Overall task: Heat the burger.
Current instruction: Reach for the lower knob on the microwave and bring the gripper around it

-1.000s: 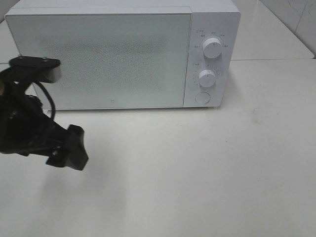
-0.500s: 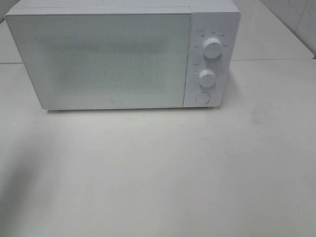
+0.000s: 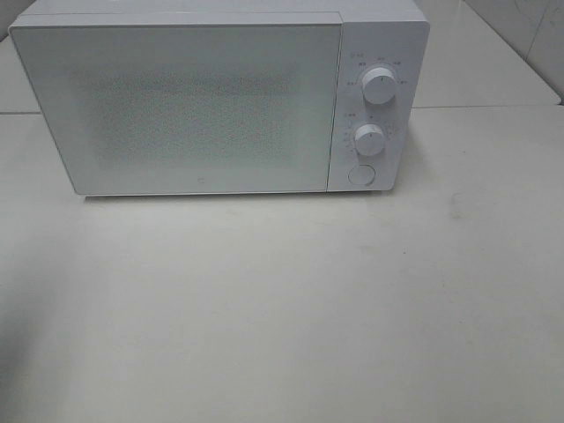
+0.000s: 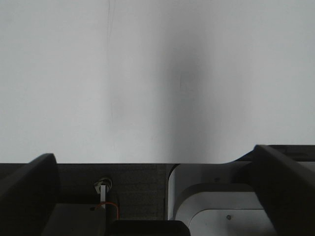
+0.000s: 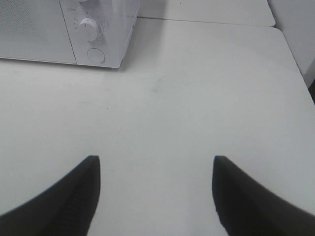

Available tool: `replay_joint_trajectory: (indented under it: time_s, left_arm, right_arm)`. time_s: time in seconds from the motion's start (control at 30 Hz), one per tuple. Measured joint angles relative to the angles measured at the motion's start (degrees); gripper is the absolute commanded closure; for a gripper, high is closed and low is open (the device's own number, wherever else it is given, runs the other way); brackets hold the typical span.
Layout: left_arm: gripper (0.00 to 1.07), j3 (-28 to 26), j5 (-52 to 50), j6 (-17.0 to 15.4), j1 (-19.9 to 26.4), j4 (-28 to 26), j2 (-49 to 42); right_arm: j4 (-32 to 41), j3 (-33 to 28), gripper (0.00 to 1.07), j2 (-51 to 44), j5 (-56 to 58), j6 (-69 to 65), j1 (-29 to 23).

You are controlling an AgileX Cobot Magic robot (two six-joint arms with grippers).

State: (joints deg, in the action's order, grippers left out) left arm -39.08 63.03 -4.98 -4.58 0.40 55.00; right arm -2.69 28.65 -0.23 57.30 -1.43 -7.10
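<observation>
The burger is out of view in every frame. A white microwave (image 3: 176, 106) stands at the back of the table with its door closed; its lower right corner also shows in the right wrist view (image 5: 49, 29). Neither arm appears in the exterior high view. My left gripper (image 4: 152, 152) is open, with black fingers (image 4: 29, 191) far apart over a pale flat surface and nothing between them. My right gripper (image 5: 156, 160) is also open and empty, low over the bare table in front of and to the right of the microwave.
The microwave's panel carries two round dials (image 3: 379, 85) (image 3: 369, 139) and a round button (image 3: 360, 174). The white table (image 3: 308, 308) stretches in front of it. A table seam and tiled wall (image 3: 529, 35) lie at the back right.
The left arm, seen a second ago at the left of the exterior high view, has pulled out of that view. The microwave has not moved.
</observation>
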Motion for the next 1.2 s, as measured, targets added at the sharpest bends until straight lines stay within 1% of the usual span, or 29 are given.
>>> replay_joint_trajectory:
  time_s: [0.07, 0.13, 0.17, 0.2, 0.27, 0.33, 0.43, 0.5, 0.8, 1.07, 1.2]
  left_arm:
    - [0.07, 0.86, -0.52, 0.0, 0.0, 0.0, -1.32]
    - [0.07, 3.15, -2.35, 0.0, 0.0, -0.4, -5.1]
    - [0.07, 3.15, -2.35, 0.0, 0.0, -0.4, -5.1]
    - [0.07, 4.76, -3.84, 0.0, 0.0, -0.4, -8.14]
    - [0.07, 5.33, -4.35, 0.0, 0.0, -0.4, -9.34]
    - [0.07, 7.33, -7.16, 0.0, 0.0, -0.4, -15.41]
    - [0.07, 7.51, -7.62, 0.0, 0.0, -0.4, -16.44]
    - [0.07, 7.68, -8.71, 0.0, 0.0, -0.4, -21.2]
    - [0.07, 7.68, -9.34, 0.0, 0.0, -0.8, -28.19]
    - [0.07, 7.79, -9.17, 0.0, 0.0, -1.49, -31.46]
    - [0.07, 7.79, -9.17, 0.0, 0.0, -1.49, -31.57]
  right_arm:
    - [0.0, 0.0, 0.43, 0.0, 0.0, 0.0, 0.0]
    - [0.0, 0.0, 0.43, 0.0, 0.0, 0.0, 0.0]
    - [0.0, 0.0, 0.43, 0.0, 0.0, 0.0, 0.0]
    - [0.0, 0.0, 0.43, 0.0, 0.0, 0.0, 0.0]
    - [0.0, 0.0, 0.43, 0.0, 0.0, 0.0, 0.0]
    - [0.0, 0.0, 0.43, 0.0, 0.0, 0.0, 0.0]
    - [0.0, 0.0, 0.43, 0.0, 0.0, 0.0, 0.0]
    - [0.0, 0.0, 0.43, 0.0, 0.0, 0.0, 0.0]
    - [0.0, 0.0, 0.43, 0.0, 0.0, 0.0, 0.0]
    - [0.0, 0.0, 0.43, 0.0, 0.0, 0.0, 0.0]
    - [0.0, 0.0, 0.43, 0.0, 0.0, 0.0, 0.0]
